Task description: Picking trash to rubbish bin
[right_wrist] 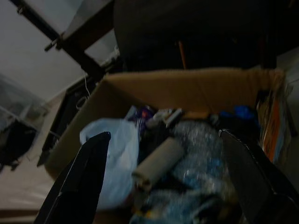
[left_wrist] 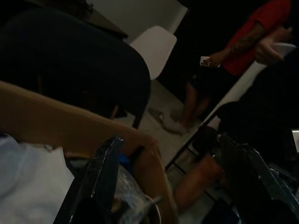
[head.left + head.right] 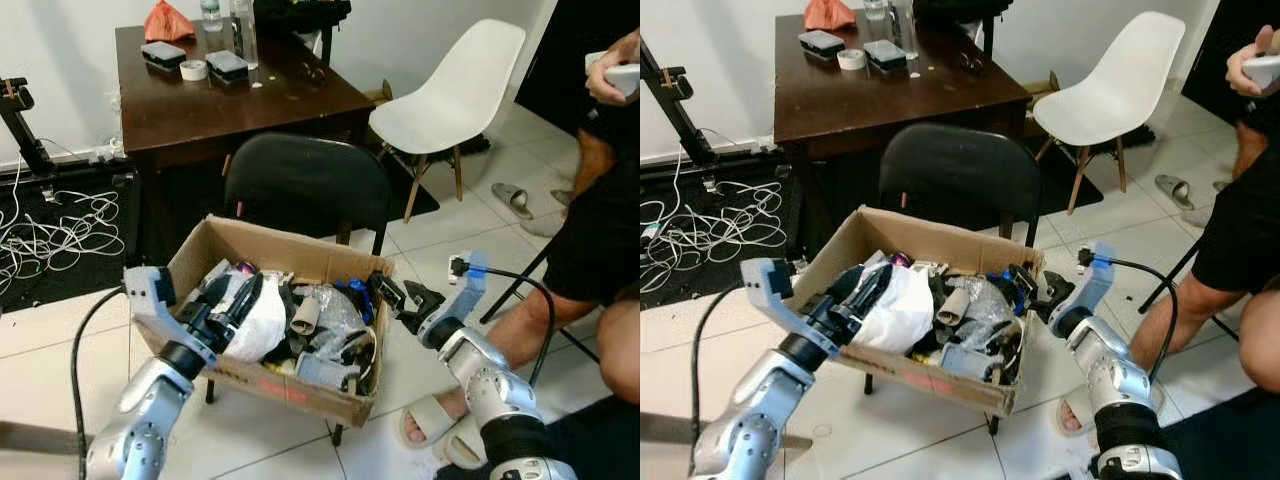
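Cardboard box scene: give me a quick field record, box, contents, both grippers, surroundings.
box: open cardboard box, resting on a black chair
contents: white plastic bag, cardboard tube, clear crinkled plastic, mixed trash
left gripper: open, over the box's left side at the white bag
right gripper: open, at the box's right rim
behind: dark wooden table, white chair
person: seated at right, sandalled foot near the right arm
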Motion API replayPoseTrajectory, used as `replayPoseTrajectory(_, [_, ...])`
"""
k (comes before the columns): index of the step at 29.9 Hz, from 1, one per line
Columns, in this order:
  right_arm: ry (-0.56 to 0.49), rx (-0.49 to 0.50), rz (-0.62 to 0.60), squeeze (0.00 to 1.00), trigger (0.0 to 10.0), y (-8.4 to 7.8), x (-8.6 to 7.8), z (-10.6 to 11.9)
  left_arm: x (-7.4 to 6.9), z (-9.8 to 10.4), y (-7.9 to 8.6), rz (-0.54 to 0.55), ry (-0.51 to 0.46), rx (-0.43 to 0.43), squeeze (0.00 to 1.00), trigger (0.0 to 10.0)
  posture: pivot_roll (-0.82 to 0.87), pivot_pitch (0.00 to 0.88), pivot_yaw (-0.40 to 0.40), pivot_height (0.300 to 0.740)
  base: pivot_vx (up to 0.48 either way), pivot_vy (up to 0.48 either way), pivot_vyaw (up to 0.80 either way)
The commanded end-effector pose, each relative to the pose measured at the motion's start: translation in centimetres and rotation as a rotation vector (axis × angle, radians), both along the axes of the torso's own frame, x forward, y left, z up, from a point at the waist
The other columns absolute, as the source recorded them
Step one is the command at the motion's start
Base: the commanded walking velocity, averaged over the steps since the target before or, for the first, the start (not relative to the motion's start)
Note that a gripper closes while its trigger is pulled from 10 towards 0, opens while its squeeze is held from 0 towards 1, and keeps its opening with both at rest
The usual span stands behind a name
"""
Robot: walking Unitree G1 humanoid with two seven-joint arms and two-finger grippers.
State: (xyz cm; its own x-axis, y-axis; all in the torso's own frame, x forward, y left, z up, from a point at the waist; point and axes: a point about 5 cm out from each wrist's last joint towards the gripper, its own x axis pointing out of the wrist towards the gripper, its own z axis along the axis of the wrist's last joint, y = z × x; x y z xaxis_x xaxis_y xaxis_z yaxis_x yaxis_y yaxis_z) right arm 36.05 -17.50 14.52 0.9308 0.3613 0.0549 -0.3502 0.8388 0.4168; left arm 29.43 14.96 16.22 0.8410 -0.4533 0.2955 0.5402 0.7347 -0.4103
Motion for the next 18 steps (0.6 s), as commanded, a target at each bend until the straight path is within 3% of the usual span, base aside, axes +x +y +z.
replayPoseTrajectory(1, [0.026, -0.009, 0.003, 0.0, 10.0, 0.2, -0.2, -1.0, -0.3, -0.9, -0.1, 0.002, 0.026, 0.014, 0.0, 10.0, -0.12, 0.204, 0.041, 0.74, -0.375, 0.0, 0.0])
replayPoseTrajectory(18, [0.046, -0.108, 0.062, 0.0, 10.0, 1.9, -0.3, -2.3, -0.5, -1.0, -0.3, -0.008, 0.012, 0.034, 0.0, 10.0, -0.11, 0.203, 0.031, 0.74, -0.371, 0.0, 0.0])
